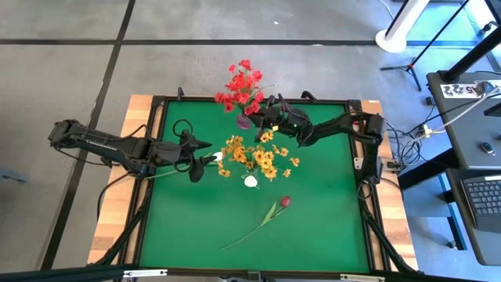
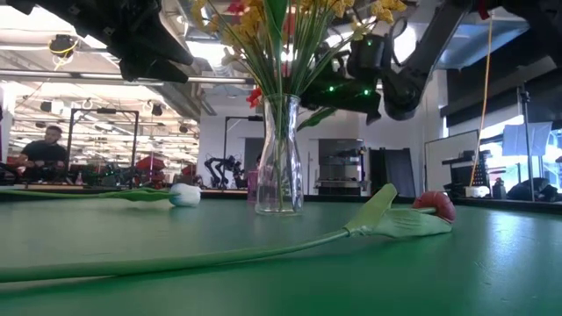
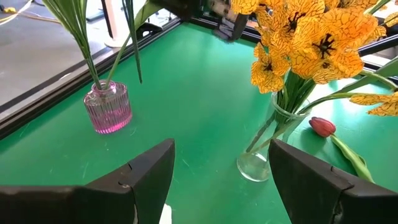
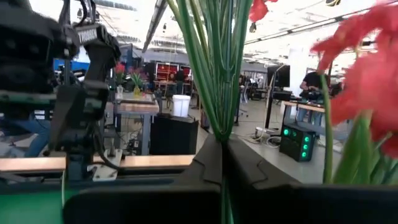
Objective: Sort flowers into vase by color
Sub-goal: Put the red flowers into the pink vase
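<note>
Red sprays (image 1: 243, 86) stand with their stalks in a small pink vase (image 3: 109, 109) near the table's far edge. My right gripper (image 1: 264, 119) is beside them, shut on green stalks. Yellow-orange sprays (image 1: 254, 157) stand in a clear glass vase (image 2: 279, 158) at mid-table. A white tulip (image 2: 184, 195) lies flat to the vase's left, its stalk running toward the table's left edge. My left gripper (image 1: 205, 159) hovers open over its bud (image 1: 218, 157), well above the table. A dark magenta tulip (image 1: 286, 201) lies flat on the near side. My right gripper (image 4: 222, 149) pinches the red spray's green stalks (image 4: 219, 118) between its two shut fingers, coming in about level from the table's right side. The stalks rise upright from the fingers. One stalk or several, I cannot tell.
The green mat (image 1: 313, 227) is bordered by a black frame (image 1: 368, 196). The magenta tulip's long stalk (image 1: 246, 235) slants toward the near-left. A person sits at a bench (image 2: 39, 154) in the room behind. Open mat lies on the near-right and far-left.
</note>
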You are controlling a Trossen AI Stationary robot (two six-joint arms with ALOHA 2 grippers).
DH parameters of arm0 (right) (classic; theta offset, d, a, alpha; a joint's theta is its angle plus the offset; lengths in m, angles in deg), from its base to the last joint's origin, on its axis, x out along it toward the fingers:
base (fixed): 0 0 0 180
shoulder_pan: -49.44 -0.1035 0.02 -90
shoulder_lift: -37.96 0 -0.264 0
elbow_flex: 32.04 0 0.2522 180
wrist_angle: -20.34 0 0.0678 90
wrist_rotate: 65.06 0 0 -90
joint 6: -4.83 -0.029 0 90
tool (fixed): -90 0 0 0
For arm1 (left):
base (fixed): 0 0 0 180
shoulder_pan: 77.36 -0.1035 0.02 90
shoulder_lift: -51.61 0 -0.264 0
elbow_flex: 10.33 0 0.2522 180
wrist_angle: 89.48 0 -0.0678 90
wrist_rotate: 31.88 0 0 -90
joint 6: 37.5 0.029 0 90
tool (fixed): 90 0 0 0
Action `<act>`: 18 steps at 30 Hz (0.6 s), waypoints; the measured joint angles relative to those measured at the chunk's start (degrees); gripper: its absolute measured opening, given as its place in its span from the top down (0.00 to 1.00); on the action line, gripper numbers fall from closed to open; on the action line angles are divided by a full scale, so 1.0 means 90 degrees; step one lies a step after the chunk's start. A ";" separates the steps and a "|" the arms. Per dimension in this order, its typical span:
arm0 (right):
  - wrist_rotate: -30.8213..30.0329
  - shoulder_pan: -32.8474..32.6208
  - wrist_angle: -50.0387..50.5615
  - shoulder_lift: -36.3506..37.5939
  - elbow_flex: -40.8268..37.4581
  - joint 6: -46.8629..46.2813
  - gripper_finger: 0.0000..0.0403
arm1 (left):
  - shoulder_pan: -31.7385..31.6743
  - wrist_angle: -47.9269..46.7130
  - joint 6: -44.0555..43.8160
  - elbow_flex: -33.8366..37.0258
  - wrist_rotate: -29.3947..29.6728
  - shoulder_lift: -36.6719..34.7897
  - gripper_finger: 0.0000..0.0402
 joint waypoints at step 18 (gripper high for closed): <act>0.0140 0.0024 -0.0062 -0.0675 0.0873 0.0435 1.00 | 0.0001 -0.0036 0.0012 -0.0001 0.0000 0.0001 0.37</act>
